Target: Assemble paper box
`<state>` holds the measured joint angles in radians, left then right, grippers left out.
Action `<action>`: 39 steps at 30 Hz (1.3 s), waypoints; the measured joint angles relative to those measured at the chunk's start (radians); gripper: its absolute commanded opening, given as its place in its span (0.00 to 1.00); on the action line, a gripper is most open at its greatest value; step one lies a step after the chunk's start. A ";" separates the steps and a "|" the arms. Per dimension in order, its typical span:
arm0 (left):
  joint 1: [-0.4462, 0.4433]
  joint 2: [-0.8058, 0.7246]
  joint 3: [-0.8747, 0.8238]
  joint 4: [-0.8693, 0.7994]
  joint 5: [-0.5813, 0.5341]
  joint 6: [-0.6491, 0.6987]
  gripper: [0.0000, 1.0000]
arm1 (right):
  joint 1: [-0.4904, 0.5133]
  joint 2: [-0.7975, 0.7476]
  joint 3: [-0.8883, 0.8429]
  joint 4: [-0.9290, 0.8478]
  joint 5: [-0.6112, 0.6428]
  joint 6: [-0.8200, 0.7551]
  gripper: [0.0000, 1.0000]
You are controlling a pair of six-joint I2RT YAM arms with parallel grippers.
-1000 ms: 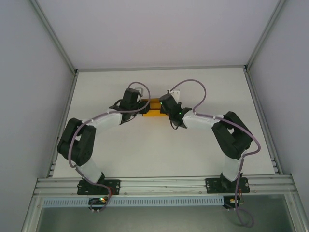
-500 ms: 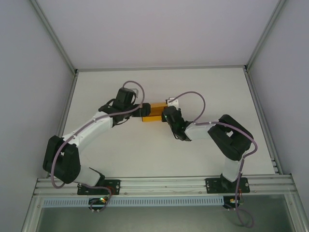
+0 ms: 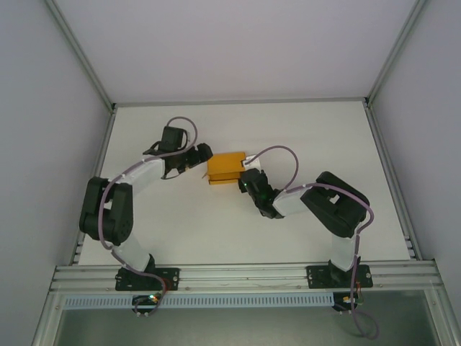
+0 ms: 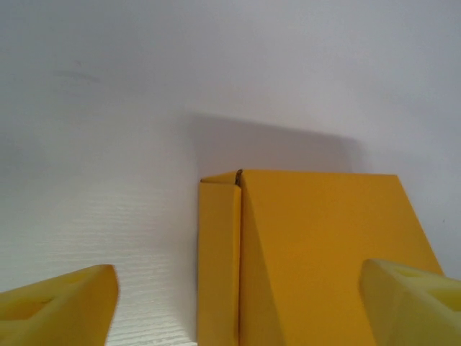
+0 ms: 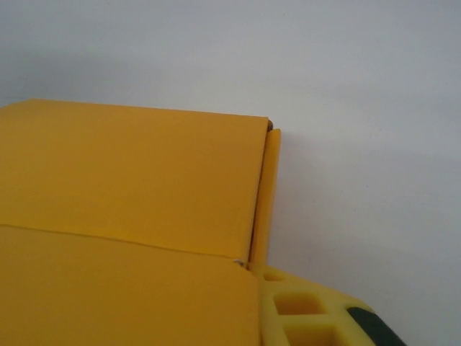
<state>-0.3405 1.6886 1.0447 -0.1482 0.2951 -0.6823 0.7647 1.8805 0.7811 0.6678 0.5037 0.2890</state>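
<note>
The paper box (image 3: 225,167) is a small orange folded box lying mid-table. My left gripper (image 3: 204,153) is at its left end. In the left wrist view the left gripper (image 4: 238,277) is open wide; the box (image 4: 317,245) lies ahead, partly between the fingers (image 4: 65,306), with a narrow side flap folded along its left edge. My right gripper (image 3: 248,179) is at the box's right near corner. In the right wrist view one yellow finger (image 5: 310,310) rests against the edge of a box panel (image 5: 130,173); the other finger is hidden by card.
White table (image 3: 302,130) inside a frame of aluminium posts, with grey walls on three sides. A rail (image 3: 245,274) runs along the near edge and carries both arm bases. Bare table surface lies all around the box.
The left gripper opened, let go of the box's left end and drew back left. The right arm pulled in toward its base, and the box shifted slightly left and turned.
</note>
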 measured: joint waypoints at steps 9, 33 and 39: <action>-0.002 0.113 -0.057 0.194 0.076 -0.066 0.51 | 0.006 -0.034 -0.026 -0.014 -0.045 0.028 0.40; 0.073 0.254 -0.096 0.549 0.275 -0.125 0.27 | -0.214 -0.340 0.093 -0.486 -0.508 0.166 1.00; 0.154 0.308 -0.138 0.671 0.360 -0.185 0.25 | -0.310 -0.111 0.216 -0.438 -0.679 0.338 1.00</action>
<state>-0.1860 1.9965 0.9062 0.5224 0.6552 -0.8669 0.4549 1.7691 0.9966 0.2295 -0.1749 0.6273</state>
